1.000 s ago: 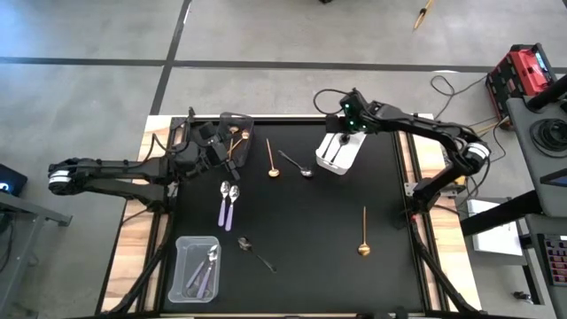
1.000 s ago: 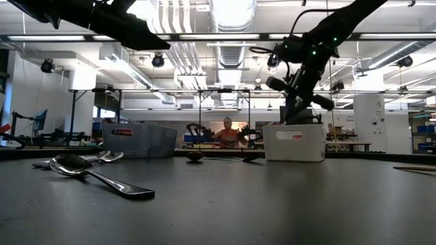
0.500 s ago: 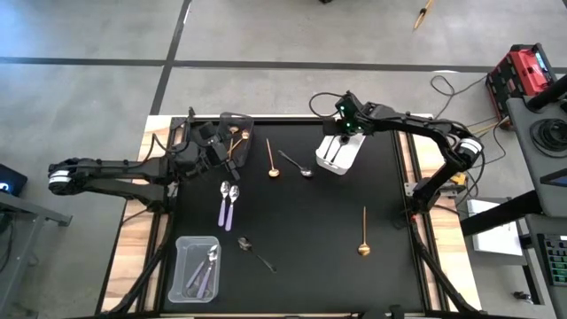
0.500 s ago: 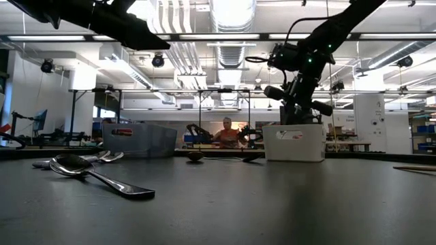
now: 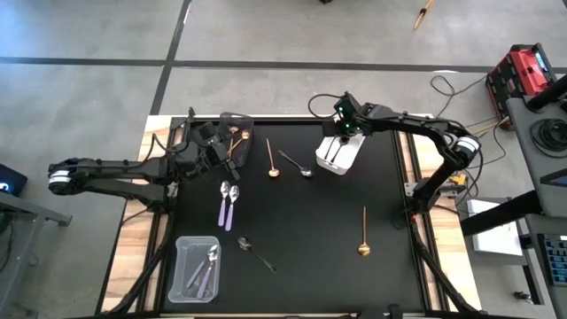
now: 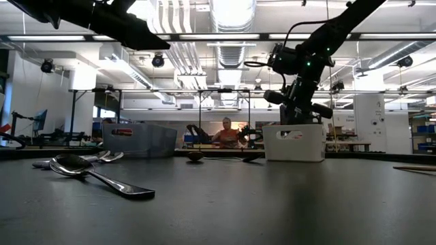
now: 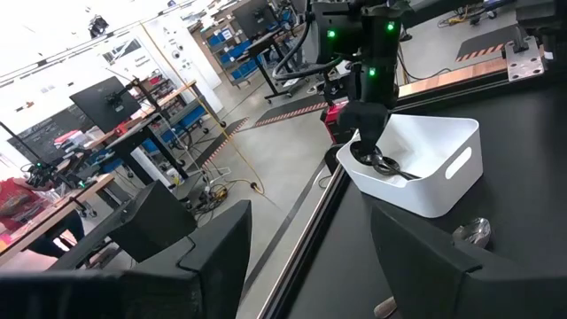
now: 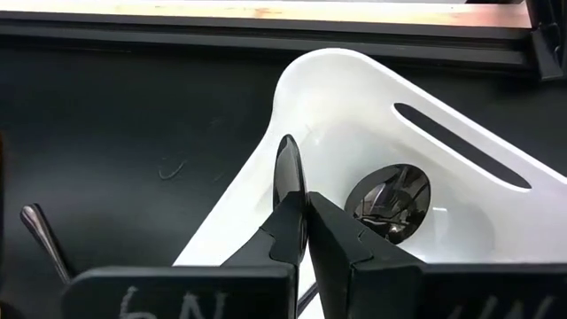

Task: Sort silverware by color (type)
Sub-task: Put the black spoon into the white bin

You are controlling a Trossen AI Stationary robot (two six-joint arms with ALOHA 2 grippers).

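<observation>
We see the right gripper [image 8: 306, 232] pinching a dark spoon [image 8: 290, 182] edge-on over the white bin [image 8: 443, 208] — released crooked, it may catch the rim and fall outside. Left gripper [image 7: 310, 257] spread, idle.

A grey concrete floor [image 5: 266, 35] crossed by dark lines surrounds the black worktop [image 5: 319, 221] with its pale wooden edge [image 5: 133, 230]; overhead run long strip lights [image 6: 381, 37] and silver ducting [image 6: 231, 13]; far tables [image 7: 133, 115] carry monitors [image 7: 111, 97]; blue storage bins line distant shelving [image 7: 226, 35]; a person [image 6: 226, 133] sits at the back of the room; a red case [image 5: 523, 71] stands to one side.
</observation>
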